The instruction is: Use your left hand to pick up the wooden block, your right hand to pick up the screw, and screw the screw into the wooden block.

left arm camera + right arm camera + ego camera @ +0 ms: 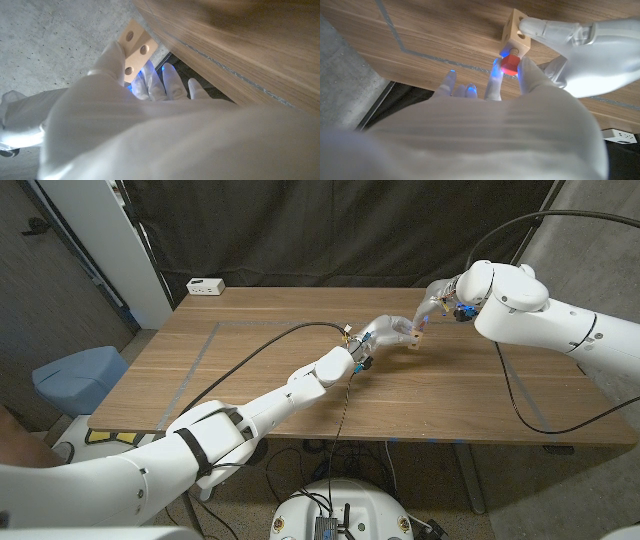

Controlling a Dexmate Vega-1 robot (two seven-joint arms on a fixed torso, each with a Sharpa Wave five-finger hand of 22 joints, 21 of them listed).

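The wooden block (515, 34) was up off the table, held out over the far middle of it. It was a light little block with round holes in its sides. The left hand (385, 334) had hold of it, with fingers (550, 30) wrapped over its top and side. From the left wrist, the block (136, 49) stuck out past the white fingers, and three holes showed across two faces.

The screw (509, 64) had a red head. It was pressed up against one face of the block, right at a hole. The right hand (432, 307) pinched the red head between its fingertips (527, 75), while its other fingers stood apart beside it. The two hands met over the table, touching at the block.

The wooden table (250, 370) had thin grey tape lines on it. A black cable (240, 360) ran along the left arm. A small white box (206, 286) sat at the far left corner of the table.
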